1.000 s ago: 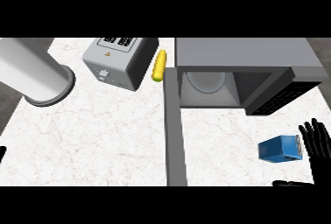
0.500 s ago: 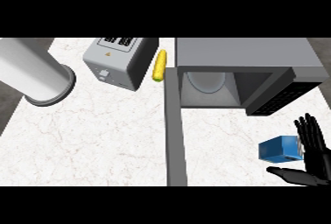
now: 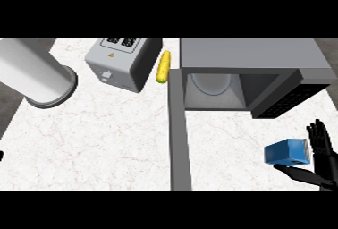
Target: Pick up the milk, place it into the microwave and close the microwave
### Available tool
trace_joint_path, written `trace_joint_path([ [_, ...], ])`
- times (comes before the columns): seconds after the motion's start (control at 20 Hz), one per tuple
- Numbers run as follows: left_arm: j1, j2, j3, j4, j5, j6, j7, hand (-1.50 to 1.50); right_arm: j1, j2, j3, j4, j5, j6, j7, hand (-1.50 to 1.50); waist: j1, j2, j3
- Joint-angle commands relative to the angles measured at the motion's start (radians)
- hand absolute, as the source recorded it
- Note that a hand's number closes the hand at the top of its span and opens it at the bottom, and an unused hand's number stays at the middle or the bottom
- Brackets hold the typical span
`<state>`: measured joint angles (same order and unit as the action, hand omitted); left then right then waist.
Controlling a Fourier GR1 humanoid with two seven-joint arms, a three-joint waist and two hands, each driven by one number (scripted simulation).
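One open right hand [image 3: 322, 154] beside milk [image 3: 288, 152]; microwave [image 3: 251, 76] open, plate [image 3: 212, 83] inside.

White marbled counter [image 3: 119, 147], faint reddish veining. Landmark: microwave [image 3: 251, 74], resting on counter at far right, door [image 3: 179, 134] swung open toward the near edge. Directly left of microwave, just beside its corner: yellow corn cob [image 3: 162, 67], lying lengthwise. Left of the cob, touching or nearly so: grey toaster [image 3: 122, 62], set at a slant. Far left of microwave, well apart: large white cylinder [image 3: 33, 74] standing upright, grey-rimmed end down. In front of microwave, to the right of its open door: blue milk carton [image 3: 287, 152] standing on counter near the right edge.
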<state>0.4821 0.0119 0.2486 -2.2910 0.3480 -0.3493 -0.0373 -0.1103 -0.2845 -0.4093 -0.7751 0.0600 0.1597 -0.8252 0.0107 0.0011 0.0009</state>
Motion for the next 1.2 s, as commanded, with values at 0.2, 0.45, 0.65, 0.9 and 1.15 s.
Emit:
trace_joint_path([
  [0.2,-0.027,0.003,-0.013,-0.035,0.006,0.04,0.045,-1.5,-0.041,-0.063,0.078,0.152,-0.016,0.356,-0.091,-1.5,0.002,0.001,0.002],
  [0.45,-0.015,0.001,-0.008,0.024,-0.004,0.005,0.001,-1.5,-0.045,-0.027,0.132,0.098,-0.063,0.475,-0.123,1.5,-0.006,-0.002,0.0],
  [0.65,0.01,-0.007,-0.003,0.031,0.0,-0.026,-0.019,-1.5,-0.031,-0.02,0.116,0.058,-0.041,0.245,-0.197,1.5,-0.002,-0.002,0.0],
  [0.9,0.0,-0.011,0.001,-0.02,0.054,0.005,0.052,-1.5,-0.045,0.058,0.105,-0.006,-0.078,0.118,-0.142,1.5,-0.006,-0.002,0.0],
  [1.15,-0.03,0.017,0.065,0.078,0.052,-0.049,-0.012,-1.5,0.049,0.092,0.144,-0.206,-0.124,0.143,-0.094,1.5,-0.013,-0.004,-0.002],
])
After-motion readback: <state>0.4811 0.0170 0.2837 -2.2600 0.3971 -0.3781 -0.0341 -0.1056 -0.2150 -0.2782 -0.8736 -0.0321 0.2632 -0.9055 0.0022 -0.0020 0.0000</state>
